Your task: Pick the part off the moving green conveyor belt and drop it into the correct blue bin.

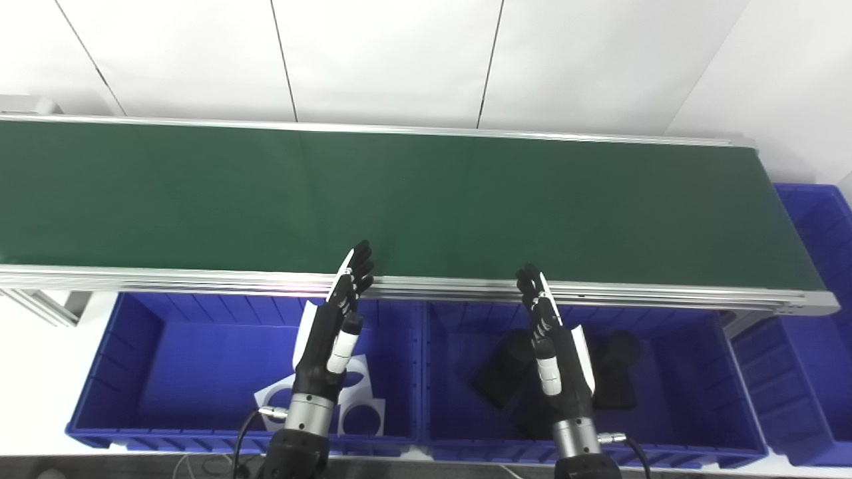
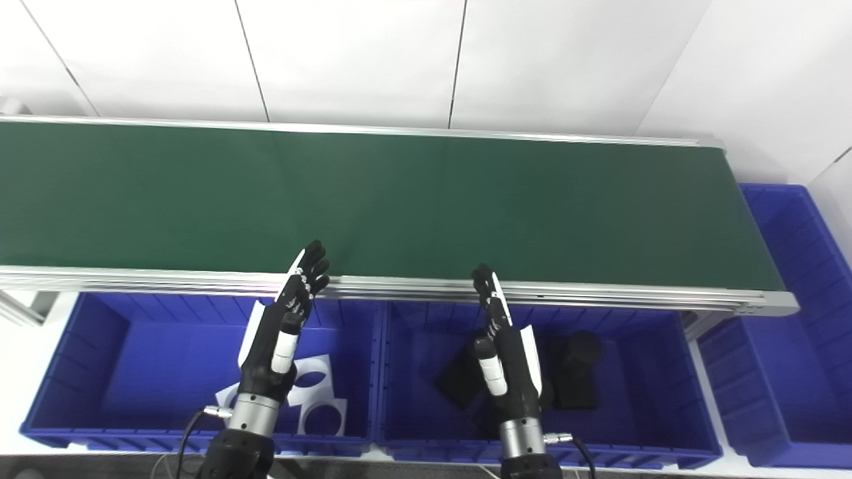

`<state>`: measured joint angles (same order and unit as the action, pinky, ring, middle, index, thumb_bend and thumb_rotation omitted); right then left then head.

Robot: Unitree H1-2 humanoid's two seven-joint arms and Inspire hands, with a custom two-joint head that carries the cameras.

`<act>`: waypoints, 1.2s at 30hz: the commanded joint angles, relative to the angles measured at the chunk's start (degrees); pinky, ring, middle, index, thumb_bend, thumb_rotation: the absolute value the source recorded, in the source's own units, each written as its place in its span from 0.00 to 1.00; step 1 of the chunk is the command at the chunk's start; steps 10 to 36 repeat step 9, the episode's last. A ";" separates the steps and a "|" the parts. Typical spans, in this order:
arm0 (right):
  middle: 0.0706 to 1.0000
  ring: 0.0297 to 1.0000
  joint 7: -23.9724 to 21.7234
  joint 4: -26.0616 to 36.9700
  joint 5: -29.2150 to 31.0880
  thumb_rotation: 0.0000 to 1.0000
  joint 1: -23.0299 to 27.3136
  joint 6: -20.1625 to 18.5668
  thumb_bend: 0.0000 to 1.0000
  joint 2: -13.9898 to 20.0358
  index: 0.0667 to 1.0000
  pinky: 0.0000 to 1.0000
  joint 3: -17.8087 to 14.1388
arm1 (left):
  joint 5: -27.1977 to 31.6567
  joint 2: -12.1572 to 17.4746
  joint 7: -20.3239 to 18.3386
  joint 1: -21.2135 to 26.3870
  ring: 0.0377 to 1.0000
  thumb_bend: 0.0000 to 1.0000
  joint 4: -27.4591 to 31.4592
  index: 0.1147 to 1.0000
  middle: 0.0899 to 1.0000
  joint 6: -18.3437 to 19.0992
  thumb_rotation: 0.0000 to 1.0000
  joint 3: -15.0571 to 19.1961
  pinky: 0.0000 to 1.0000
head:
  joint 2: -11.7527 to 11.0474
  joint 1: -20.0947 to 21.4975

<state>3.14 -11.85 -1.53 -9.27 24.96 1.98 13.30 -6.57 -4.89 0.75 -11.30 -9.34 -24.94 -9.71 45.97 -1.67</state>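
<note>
The green conveyor belt (image 1: 399, 199) runs across the view and carries no part. My left hand (image 1: 333, 326) is open and empty, fingers pointing up, above the left blue bin (image 1: 113, 346) near the belt's front rail. My right hand (image 1: 556, 339) is open and empty above the middle blue bin (image 1: 699, 372). White flat parts with round holes (image 1: 363, 409) lie in the left bin. Black parts (image 1: 616, 372) lie in the middle bin, partly hidden by my right hand.
A third blue bin (image 1: 819, 319) stands at the right, past the belt's end. The belt's aluminium front rail (image 1: 166, 278) runs above the bins' far edges. A white wall stands behind the belt.
</note>
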 commanded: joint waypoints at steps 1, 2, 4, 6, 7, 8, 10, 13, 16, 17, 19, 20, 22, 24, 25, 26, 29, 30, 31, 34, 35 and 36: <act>0.96 0.98 -0.85 1.34 -0.11 1.00 0.07 1.91 0.90 -0.61 0.97 1.00 -0.70 | -0.98 -0.29 0.94 0.59 0.94 0.86 0.75 0.94 0.96 -1.91 1.00 -0.27 0.91 | 0.03 -0.02; 0.96 0.97 -0.88 1.23 -0.29 1.00 -0.01 1.93 0.90 -0.64 0.97 1.00 -0.83 | -1.29 -0.29 1.20 0.46 0.94 0.86 0.70 0.94 0.96 -1.92 1.00 -0.35 0.91 | -0.91 -0.34; 0.96 0.97 -0.95 1.02 -0.45 1.00 -0.13 1.93 0.90 -0.77 0.97 1.00 -1.06 | -1.59 -0.26 1.59 0.30 0.94 0.86 0.64 0.94 0.96 -1.90 1.00 -0.49 0.91 | -1.20 -0.27; 0.95 0.96 -0.82 0.86 -0.90 1.00 -0.23 1.92 0.90 -0.94 0.97 0.99 -1.22 | -1.80 -0.13 1.92 0.23 0.93 0.85 0.60 0.94 0.96 -1.89 1.00 -0.65 0.90 | -1.47 -0.12; 0.95 0.96 -0.77 0.78 -1.11 1.00 -0.21 1.93 0.90 -1.02 0.97 0.99 -1.25 | -1.82 -0.03 2.05 0.22 0.93 0.85 0.53 0.94 0.95 -1.89 1.00 -0.72 0.90 | -1.79 0.14; 0.95 0.96 -0.77 0.73 -1.25 1.00 -0.20 1.93 0.89 -1.07 0.97 0.98 -1.28 | -1.83 0.04 2.16 0.23 0.93 0.85 0.48 0.94 0.95 -1.90 1.00 -0.79 0.90 | -1.79 0.14; 0.95 0.96 -0.67 0.61 -1.42 1.00 -0.16 1.94 0.89 -1.14 0.97 0.98 -1.29 | -1.76 0.15 2.25 0.25 0.93 0.85 0.39 0.93 0.95 -1.91 1.00 -0.86 0.90 | -1.99 0.41; 0.95 0.96 -0.67 0.61 -1.42 1.00 -0.16 1.94 0.89 -1.14 0.97 0.98 -1.29 | -1.76 0.15 2.25 0.25 0.93 0.85 0.39 0.93 0.95 -1.91 1.00 -0.86 0.90 | -1.99 0.41; 0.95 0.96 -0.67 0.61 -1.42 1.00 -0.16 1.94 0.89 -1.14 0.97 0.98 -1.29 | -1.76 0.15 2.25 0.25 0.93 0.85 0.39 0.93 0.95 -1.91 1.00 -0.86 0.90 | -1.99 0.41; 0.95 0.96 -0.67 0.61 -1.42 1.00 -0.16 1.94 0.89 -1.14 0.97 0.98 -1.29 | -1.76 0.15 2.25 0.25 0.93 0.85 0.39 0.93 0.95 -1.91 1.00 -0.86 0.90 | -1.99 0.41; 0.95 0.96 -0.67 0.61 -1.42 1.00 -0.16 1.94 0.89 -1.14 0.97 0.98 -1.29 | -1.76 0.15 2.25 0.25 0.93 0.85 0.39 0.93 0.95 -1.91 1.00 -0.86 0.90 | -1.99 0.41; 0.95 0.96 -0.67 0.61 -1.42 1.00 -0.16 1.94 0.89 -1.14 0.97 0.98 -1.29 | -1.76 0.15 2.25 0.25 0.93 0.85 0.39 0.93 0.95 -1.91 1.00 -0.86 0.90 | -1.99 0.41; 0.95 0.96 -0.67 0.61 -1.42 1.00 -0.16 1.94 0.89 -1.14 0.97 0.98 -1.29 | -1.76 0.15 2.25 0.25 0.93 0.85 0.39 0.93 0.95 -1.91 1.00 -0.86 0.90 | -1.99 0.41; 0.95 0.96 -0.67 0.61 -1.42 1.00 -0.16 1.94 0.89 -1.14 0.97 0.98 -1.29 | -1.76 0.15 2.25 0.25 0.93 0.85 0.39 0.93 0.95 -1.91 1.00 -0.86 0.90 | -1.99 0.41; 0.95 0.96 -0.67 0.61 -1.42 1.00 -0.16 1.94 0.89 -1.14 0.97 0.98 -1.29 | -1.76 0.15 2.25 0.25 0.93 0.85 0.39 0.93 0.95 -1.91 1.00 -0.86 0.90 | -1.99 0.41; 0.95 0.96 -0.67 0.61 -1.42 1.00 -0.16 1.94 0.89 -1.14 0.97 0.98 -1.29 | -1.76 0.15 2.25 0.25 0.93 0.85 0.39 0.93 0.95 -1.91 1.00 -0.86 0.90 | -1.99 0.41; 0.95 0.96 -0.67 0.61 -1.42 1.00 -0.16 1.94 0.89 -1.14 0.97 0.98 -1.29 | -1.76 0.15 2.25 0.25 0.93 0.85 0.39 0.93 0.95 -1.91 1.00 -0.86 0.90 | -1.99 0.41; 0.95 0.96 -0.67 0.61 -1.42 1.00 -0.16 1.94 0.89 -1.14 0.97 0.98 -1.29 | -1.76 0.15 2.25 0.25 0.93 0.85 0.39 0.93 0.95 -1.91 1.00 -0.86 0.90 | -1.99 0.41; 0.95 0.96 -0.67 0.61 -1.42 1.00 -0.16 1.94 0.89 -1.14 0.97 0.98 -1.29 | -1.76 0.15 2.25 0.25 0.93 0.85 0.39 0.93 0.95 -1.91 1.00 -0.86 0.90 | -1.99 0.41; 0.95 0.96 -0.67 0.61 -1.42 1.00 -0.16 1.94 0.89 -1.14 0.97 0.98 -1.29 | -1.76 0.15 2.25 0.25 0.93 0.85 0.39 0.93 0.95 -1.91 1.00 -0.86 0.90 | -1.99 0.41; 0.95 0.96 -0.67 0.61 -1.42 1.00 -0.16 1.94 0.89 -1.14 0.97 0.98 -1.29 | -1.76 0.15 2.25 0.25 0.93 0.85 0.39 0.93 0.95 -1.91 1.00 -0.86 0.90 | -1.99 0.41; 0.95 0.96 -0.67 0.61 -1.42 1.00 -0.16 1.94 0.89 -1.14 0.97 0.98 -1.29 | -1.76 0.15 2.25 0.25 0.93 0.85 0.39 0.93 0.95 -1.91 1.00 -0.86 0.90 | -1.99 0.41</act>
